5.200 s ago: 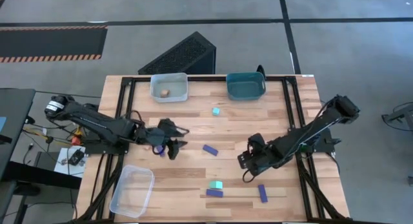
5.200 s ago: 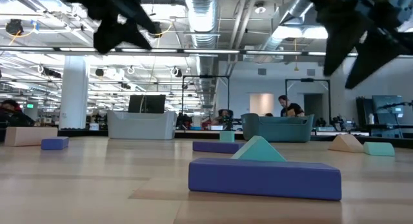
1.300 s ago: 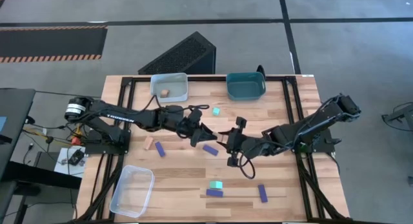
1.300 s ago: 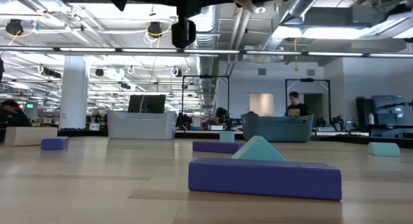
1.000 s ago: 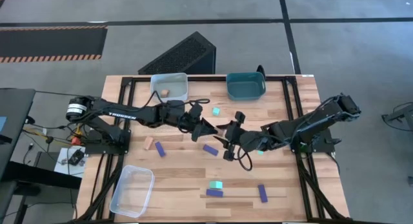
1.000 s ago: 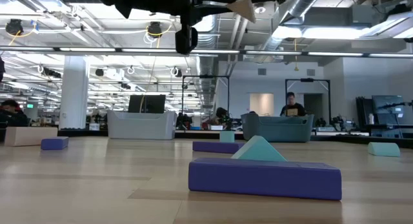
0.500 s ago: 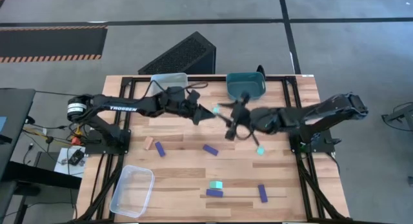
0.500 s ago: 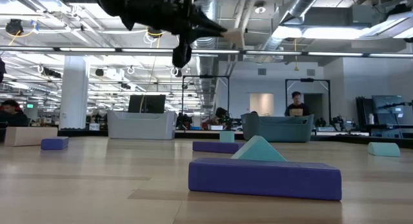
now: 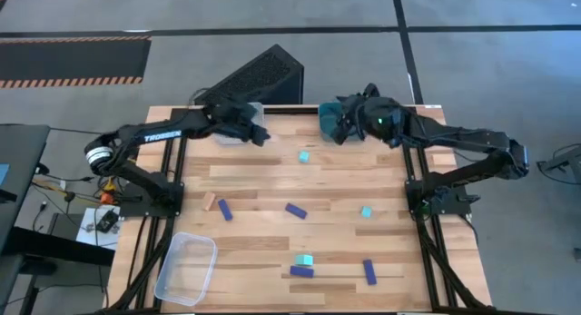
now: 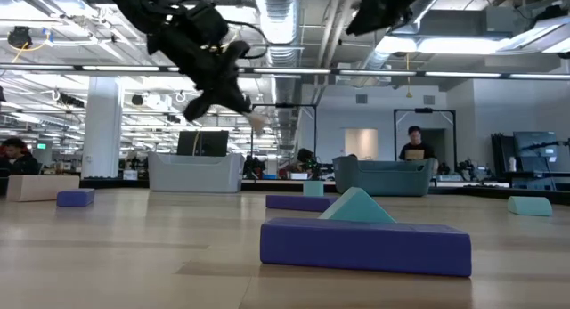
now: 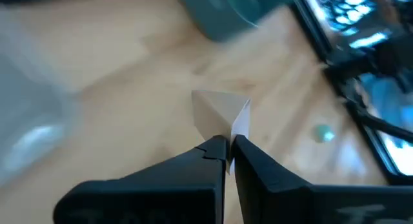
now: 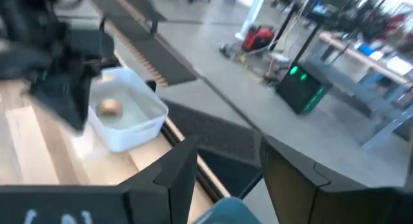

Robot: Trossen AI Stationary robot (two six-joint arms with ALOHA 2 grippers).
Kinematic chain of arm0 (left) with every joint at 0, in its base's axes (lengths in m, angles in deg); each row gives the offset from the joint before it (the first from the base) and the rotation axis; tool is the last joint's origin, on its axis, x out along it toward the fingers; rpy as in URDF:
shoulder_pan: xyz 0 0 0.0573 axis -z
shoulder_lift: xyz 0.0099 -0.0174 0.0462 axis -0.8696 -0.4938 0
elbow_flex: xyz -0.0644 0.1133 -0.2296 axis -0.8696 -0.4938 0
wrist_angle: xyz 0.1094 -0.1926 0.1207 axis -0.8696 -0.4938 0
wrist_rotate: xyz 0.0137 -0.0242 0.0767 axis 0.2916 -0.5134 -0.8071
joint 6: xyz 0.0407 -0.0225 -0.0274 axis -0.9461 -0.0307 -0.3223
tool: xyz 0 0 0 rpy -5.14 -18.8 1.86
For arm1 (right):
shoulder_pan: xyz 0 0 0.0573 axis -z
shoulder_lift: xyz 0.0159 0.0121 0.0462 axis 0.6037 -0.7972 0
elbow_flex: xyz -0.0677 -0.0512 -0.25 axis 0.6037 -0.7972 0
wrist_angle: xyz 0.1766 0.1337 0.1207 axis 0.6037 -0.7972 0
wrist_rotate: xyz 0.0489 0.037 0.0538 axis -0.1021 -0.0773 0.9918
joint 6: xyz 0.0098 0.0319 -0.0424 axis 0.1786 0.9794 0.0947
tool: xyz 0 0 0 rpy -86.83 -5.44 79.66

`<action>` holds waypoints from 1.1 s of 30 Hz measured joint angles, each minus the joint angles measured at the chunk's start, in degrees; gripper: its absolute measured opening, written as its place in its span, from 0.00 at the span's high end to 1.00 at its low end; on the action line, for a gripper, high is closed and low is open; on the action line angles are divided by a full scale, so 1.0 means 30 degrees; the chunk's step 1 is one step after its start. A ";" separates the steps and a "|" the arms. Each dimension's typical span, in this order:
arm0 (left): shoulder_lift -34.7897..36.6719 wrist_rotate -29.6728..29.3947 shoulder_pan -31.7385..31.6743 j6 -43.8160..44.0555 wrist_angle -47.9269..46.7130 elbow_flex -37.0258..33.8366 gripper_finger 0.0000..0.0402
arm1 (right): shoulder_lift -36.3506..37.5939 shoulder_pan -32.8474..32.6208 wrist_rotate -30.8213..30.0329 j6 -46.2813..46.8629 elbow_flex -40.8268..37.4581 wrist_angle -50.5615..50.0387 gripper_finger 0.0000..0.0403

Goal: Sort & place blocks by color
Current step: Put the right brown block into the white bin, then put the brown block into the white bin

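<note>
Having swung from bench centre, I am holding my left gripper, jaws pinching a tan block, beside the grey bin at the far edge, while my right gripper, jaws part open, is hovering over the teal bin.

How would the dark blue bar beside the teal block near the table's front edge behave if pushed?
The dark blue bar lies flat on a long face with squared edges, so it would likely slide, not roll or tip. It looks rigid and probably light. The teal block sits close behind it, so a push that way may shove both.
</note>
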 joint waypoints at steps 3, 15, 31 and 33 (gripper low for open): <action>0.0708 -0.0803 -0.1213 -0.0539 -0.0690 0.0001 1.00 | -0.0373 0.1508 0.2037 0.0154 -0.0004 -0.0029 0.53; -0.0009 -0.5633 -0.3974 -0.0607 -0.4517 0.0007 0.99 | -0.2178 0.4911 0.7060 0.1525 -0.0014 0.0862 0.50; 0.0568 -0.5972 -0.2356 -0.1283 -0.9301 0.0007 0.61 | -0.2238 0.3946 0.7674 0.5595 -0.0160 -0.0354 0.46; 0.1009 -0.6594 -0.0829 -0.1066 -1.0744 0.0007 0.61 | -0.2399 0.3684 0.7688 0.6680 -0.0682 -0.0362 0.46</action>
